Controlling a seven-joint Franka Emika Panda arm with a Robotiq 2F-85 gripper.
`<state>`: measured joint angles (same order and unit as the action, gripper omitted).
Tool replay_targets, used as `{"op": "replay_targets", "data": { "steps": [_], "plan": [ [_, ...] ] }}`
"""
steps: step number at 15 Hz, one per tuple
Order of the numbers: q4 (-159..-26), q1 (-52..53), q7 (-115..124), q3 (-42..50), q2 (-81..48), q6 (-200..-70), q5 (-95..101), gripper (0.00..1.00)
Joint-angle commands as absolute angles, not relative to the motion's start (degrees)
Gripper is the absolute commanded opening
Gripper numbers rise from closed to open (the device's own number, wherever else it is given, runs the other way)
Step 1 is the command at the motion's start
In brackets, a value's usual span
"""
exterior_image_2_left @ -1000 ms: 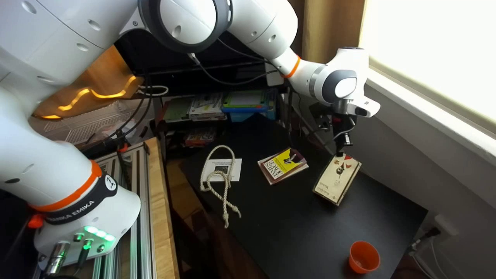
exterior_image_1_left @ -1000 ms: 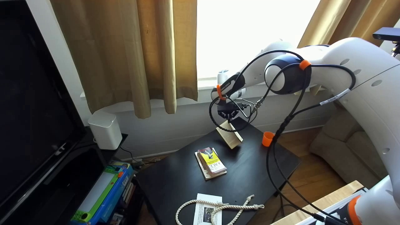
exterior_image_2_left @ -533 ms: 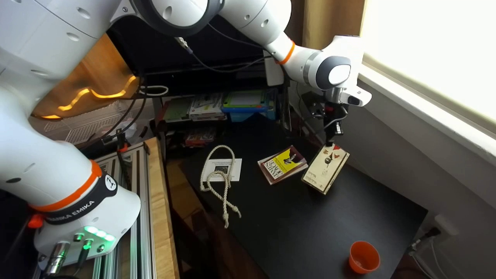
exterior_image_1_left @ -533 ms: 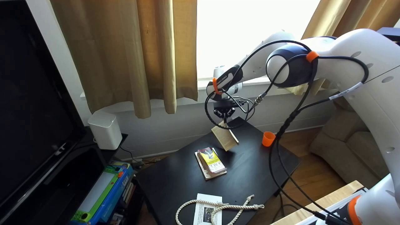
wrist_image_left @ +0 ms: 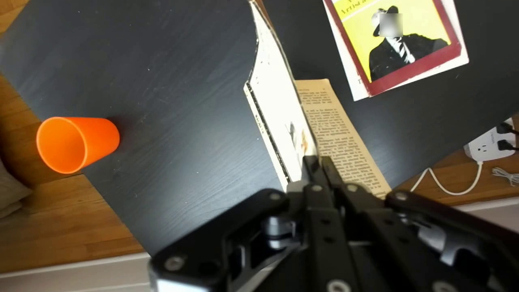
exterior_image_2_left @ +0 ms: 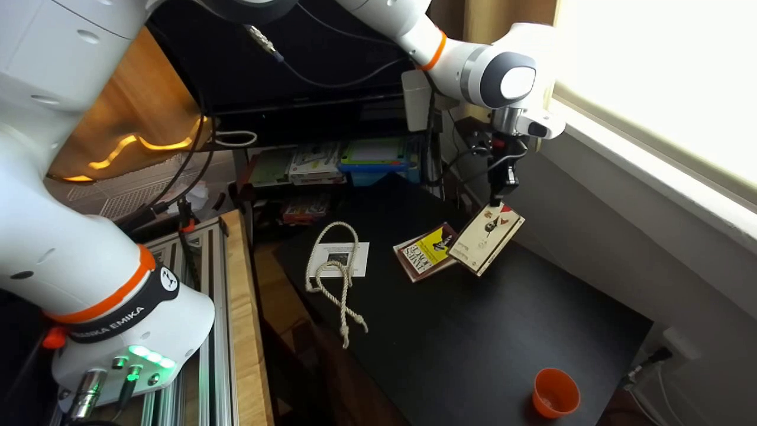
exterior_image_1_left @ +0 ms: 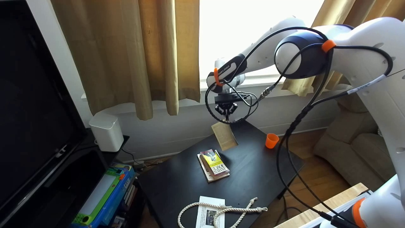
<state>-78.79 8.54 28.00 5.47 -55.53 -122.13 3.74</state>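
Bright window point(exterior_image_1_left: 243, 28) w/ tan curtains point(exterior_image_1_left: 155, 57), blk TV point(exterior_image_1_left: 34, 104), pale wall point(exterior_image_1_left: 180, 126), wd flr point(wrist_image_left: 89, 215)

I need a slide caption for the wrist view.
Pincer grips a book by one edge, printed page showing; orange cup at left.

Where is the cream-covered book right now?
The cream-covered book hangs tilted from the fingers, over the black table, right of centre in an exterior view. The yellow James Joyce book is its nearest neighbour, just left of it there.
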Motion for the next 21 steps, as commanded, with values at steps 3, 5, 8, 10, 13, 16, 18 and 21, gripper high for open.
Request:
{"op": "replay_targets", "data": {
  "steps": [3,5,8,10,13,16,18,21],
  "plan": [
    [-83.0,8.9,26.9,4.4,-49.7,-118.7,2.4,0.0],
    [-83.1,8.6,25.8,3.1,-49.0,-117.1,1.5,0.0],
    [-83.2,8.8,24.8,1.7,-48.0,-114.8,0.6,0.0],
    [-83.3,8.6,23.4,0.4,-47.6,-113.2,-0.4,0.0],
    [-83.3,8.1,20.1,-1.7,-47.9,-111.3,-2.5,0.0],
    [-83.5,7.7,16.8,-3.2,-49.1,-110.1,-4.4,0.0],
    [-83.7,7.2,14.8,-3.8,-50.2,-109.1,-5.7,0.0],
    [-83.0,6.3,12.5,-4.0,-52.4,-106.6,-7.2,0.0]
  ]
}}
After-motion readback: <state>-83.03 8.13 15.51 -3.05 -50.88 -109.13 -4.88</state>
